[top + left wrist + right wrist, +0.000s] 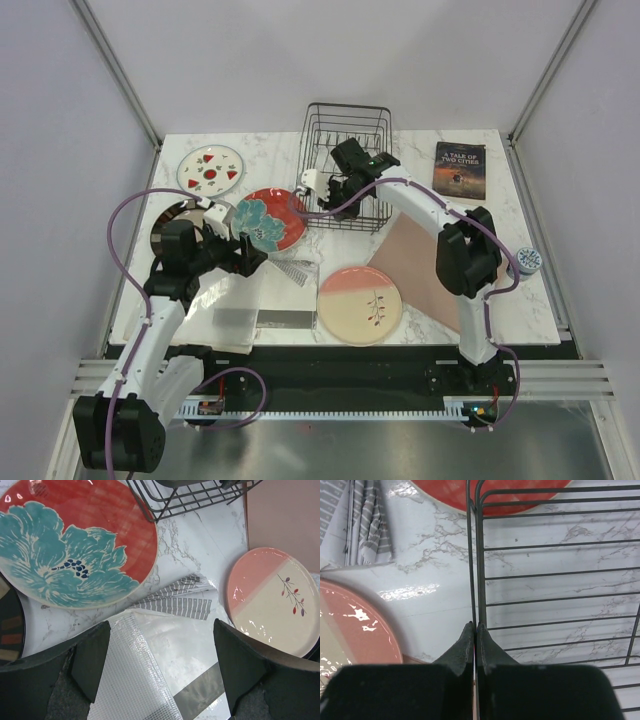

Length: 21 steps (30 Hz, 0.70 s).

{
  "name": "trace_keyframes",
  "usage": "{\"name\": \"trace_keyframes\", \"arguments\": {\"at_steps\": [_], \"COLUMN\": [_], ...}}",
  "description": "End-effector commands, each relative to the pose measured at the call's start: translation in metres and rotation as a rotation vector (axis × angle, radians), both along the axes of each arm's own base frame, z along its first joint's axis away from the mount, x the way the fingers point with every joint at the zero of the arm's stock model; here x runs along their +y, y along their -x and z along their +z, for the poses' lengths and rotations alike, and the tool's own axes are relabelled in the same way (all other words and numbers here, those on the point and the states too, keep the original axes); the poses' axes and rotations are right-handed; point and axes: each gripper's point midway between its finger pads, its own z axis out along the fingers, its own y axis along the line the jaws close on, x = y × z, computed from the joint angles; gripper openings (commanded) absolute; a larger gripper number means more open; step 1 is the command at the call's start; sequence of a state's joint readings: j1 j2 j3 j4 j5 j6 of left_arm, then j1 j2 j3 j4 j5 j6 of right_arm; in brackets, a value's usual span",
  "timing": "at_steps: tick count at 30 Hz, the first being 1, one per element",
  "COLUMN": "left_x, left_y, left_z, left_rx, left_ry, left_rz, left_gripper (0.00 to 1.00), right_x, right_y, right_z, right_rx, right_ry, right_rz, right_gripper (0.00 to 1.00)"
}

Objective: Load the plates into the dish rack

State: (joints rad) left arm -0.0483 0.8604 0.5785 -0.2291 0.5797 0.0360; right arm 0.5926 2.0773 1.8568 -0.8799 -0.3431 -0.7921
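Observation:
The black wire dish rack [346, 107] stands at the back middle. My right gripper [475, 626] is shut on the rack's near-left rim wire [481, 555]; from above the gripper [330, 190] sits at that corner. The red plate with the teal flower [270, 220] lies just left of the rack. Near the front lies the pink-and-cream plate [360, 304], and the white plate with red marks [210, 170] lies back left. My left arm partly hides the dark brown plate [170, 222]. My left gripper [160, 665] hangs open over a clear plastic bag [165, 645], below the red plate [75, 540].
A pinkish-brown mat [420, 270] lies right of the pink-and-cream plate [272, 600]. A dark book [460, 170] rests at the back right. A striped cloth [175, 602] lies between the plates. A small blue-topped object [527, 261] sits by the right edge.

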Motion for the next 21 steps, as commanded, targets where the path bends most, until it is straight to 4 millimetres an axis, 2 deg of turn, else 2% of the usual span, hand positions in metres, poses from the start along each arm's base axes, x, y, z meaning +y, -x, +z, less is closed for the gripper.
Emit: {"name": "trace_keyframes", "arguments": {"at_steps": [1, 5, 14, 21], "left_x": [-0.005, -0.005, -0.008, -0.009], "left_y": [-0.005, -0.007, -0.008, -0.007], "left_z": [0.011, 0.011, 0.015, 0.012], "left_rx": [-0.03, -0.029, -0.034, -0.029], "left_ry": [0.025, 0.027, 0.033, 0.035], "left_rz": [-0.01, -0.013, -0.025, -0.027], "left_gripper": [0.91, 0.91, 0.91, 0.91], "right_x": [0.009, -0.002, -0.026, -0.044], "right_y": [-0.034, -0.04, -0.038, -0.044], "right_z": [0.007, 0.004, -0.004, 0.002], "right_rx": [-0.096, -0.123, -0.186, -0.234], "right_ry": [-0.053, -0.036, 0.035, 0.097], "right_rz": [-0.106, -0.103, 0.016, 0.016], "right_gripper": [0.0, 0.0, 0.0, 0.0]}}
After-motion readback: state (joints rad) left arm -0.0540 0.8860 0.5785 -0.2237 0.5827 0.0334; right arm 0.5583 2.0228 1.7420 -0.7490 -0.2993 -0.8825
